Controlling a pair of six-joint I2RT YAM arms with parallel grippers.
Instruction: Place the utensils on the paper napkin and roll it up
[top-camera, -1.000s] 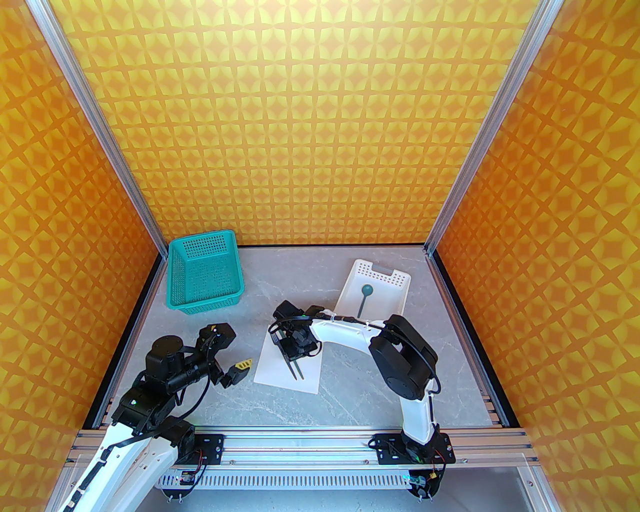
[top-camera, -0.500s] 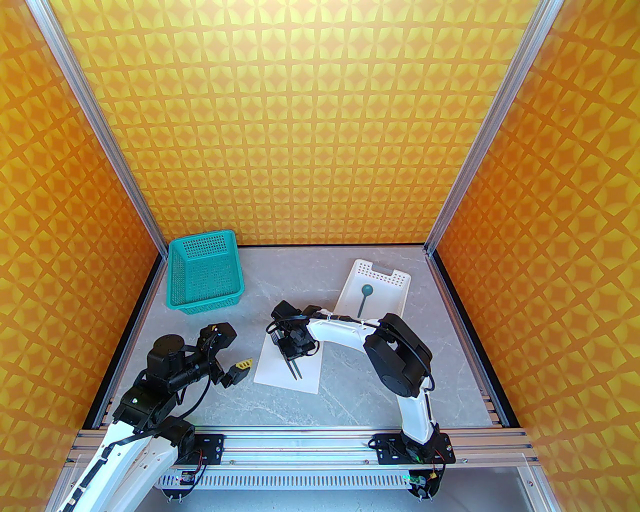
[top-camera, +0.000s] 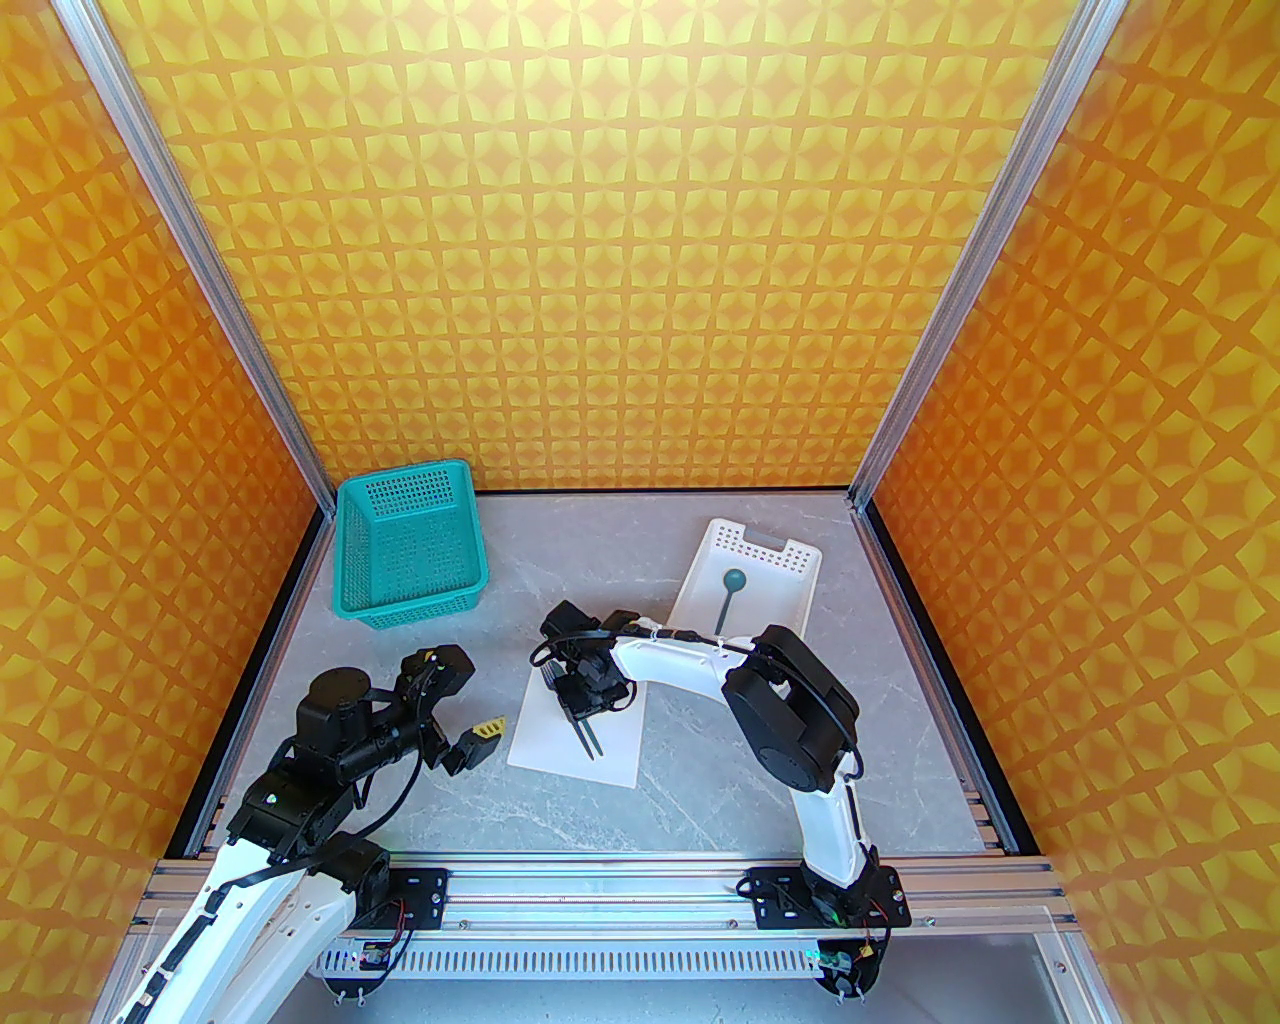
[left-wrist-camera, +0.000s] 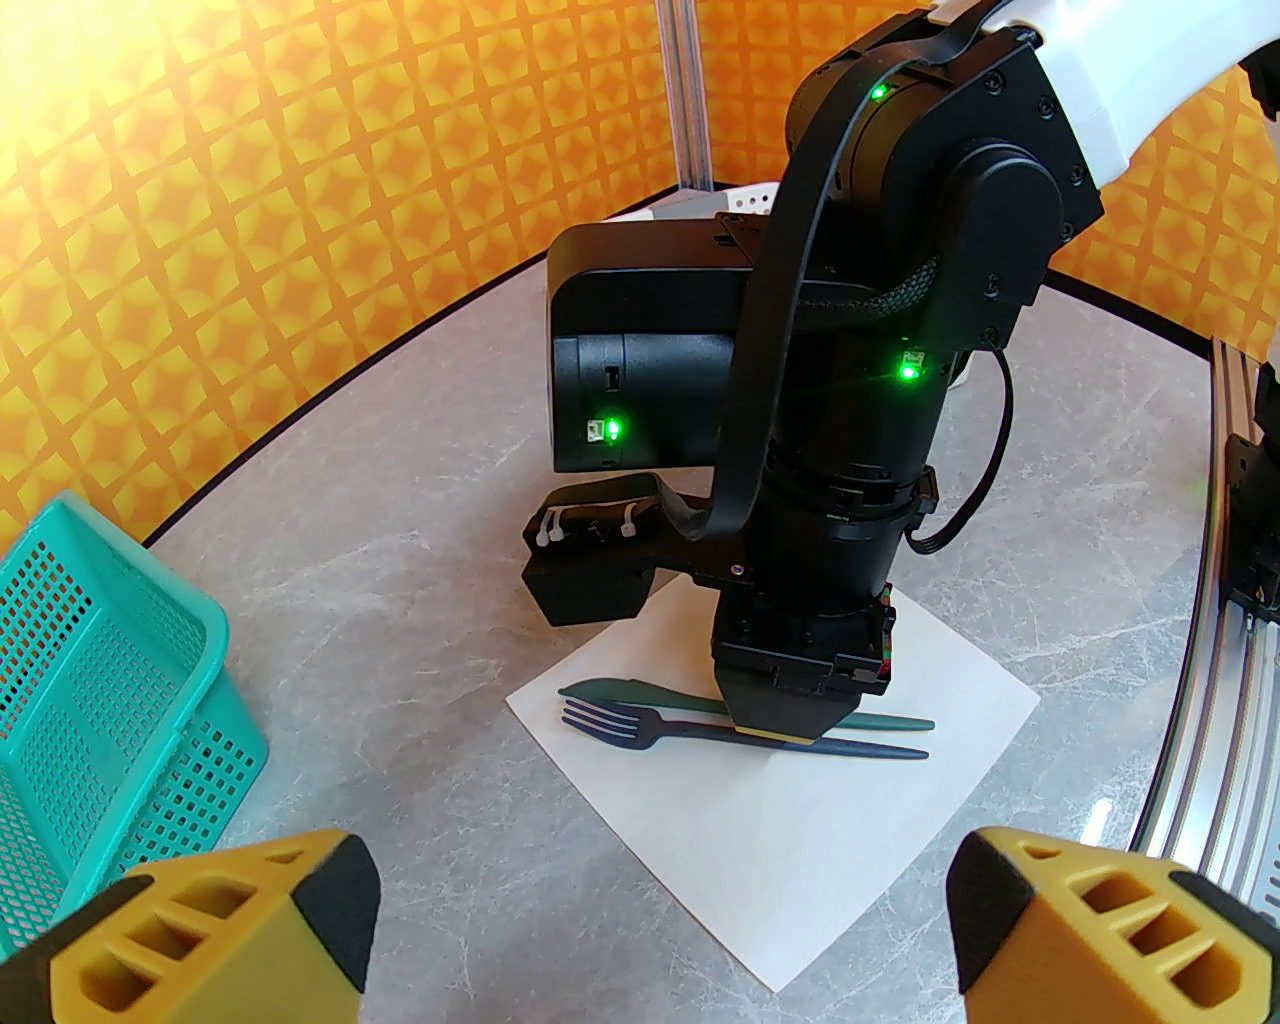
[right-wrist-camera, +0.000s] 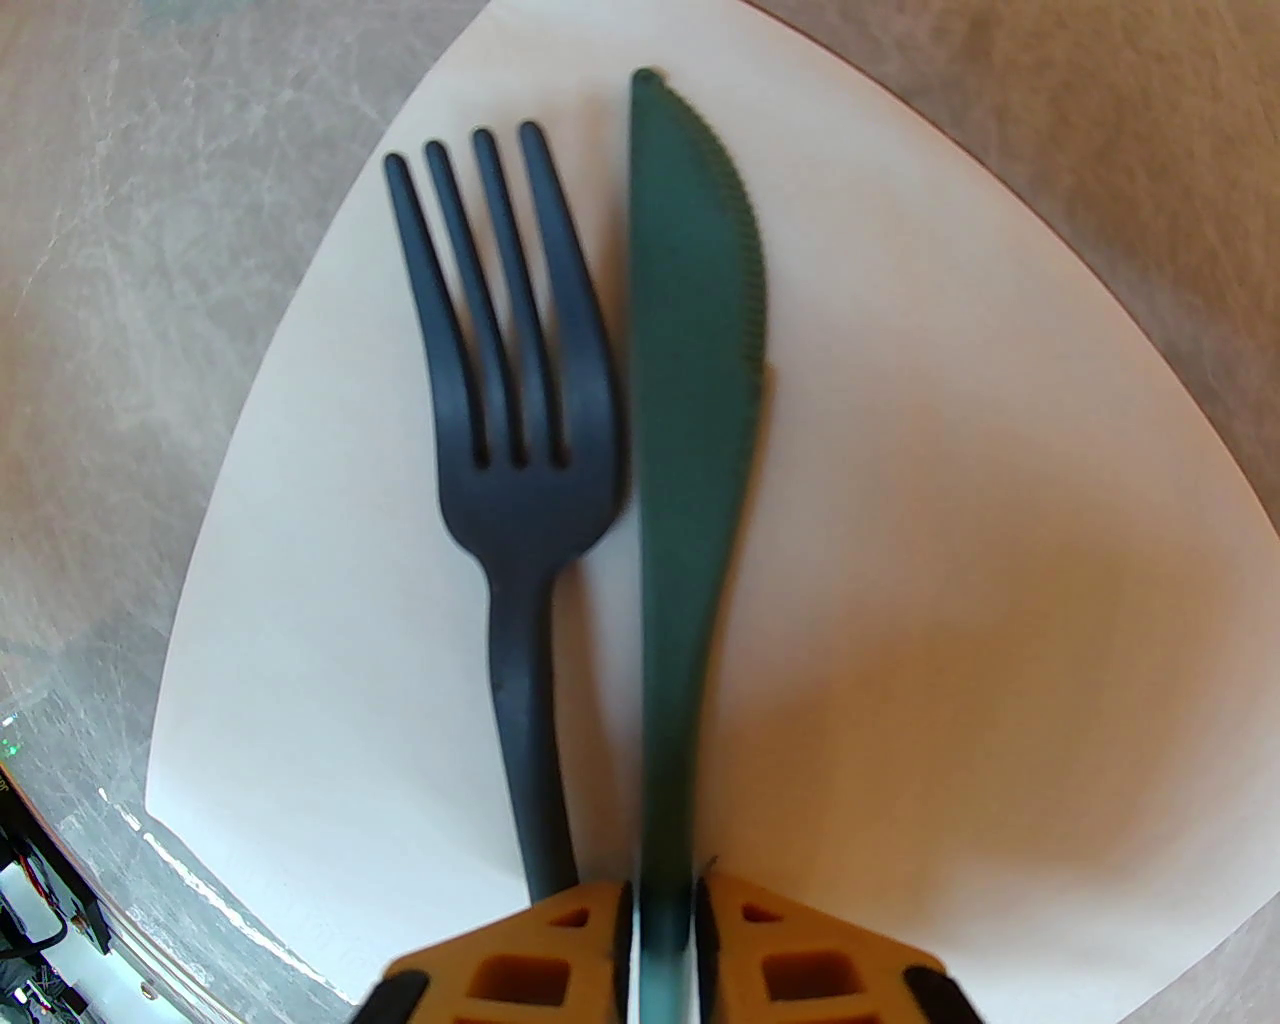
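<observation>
The white paper napkin (top-camera: 556, 748) lies flat on the table between the arms. On it lie two of the utensils side by side: a dark fork (right-wrist-camera: 510, 450) and a green knife (right-wrist-camera: 690, 400). My right gripper (right-wrist-camera: 665, 935) points down over the napkin, shut on the knife's handle, with the fork's handle just left of its fingers. From the left wrist view the right gripper (left-wrist-camera: 778, 738) stands low over both handles, fork (left-wrist-camera: 620, 722) in front of knife (left-wrist-camera: 615, 692). The spoon (top-camera: 729, 592) lies in the white tray. My left gripper (top-camera: 470, 745) hovers open just left of the napkin.
A teal perforated basket (top-camera: 410, 545) stands at the back left. The white perforated tray (top-camera: 790, 565) sits at the back right, behind the right arm's elbow. Orange patterned walls close in three sides.
The right arm's elbow has drifted a little left and its gripper has edged slightly up-left over the napkin. The left arm has not moved.
</observation>
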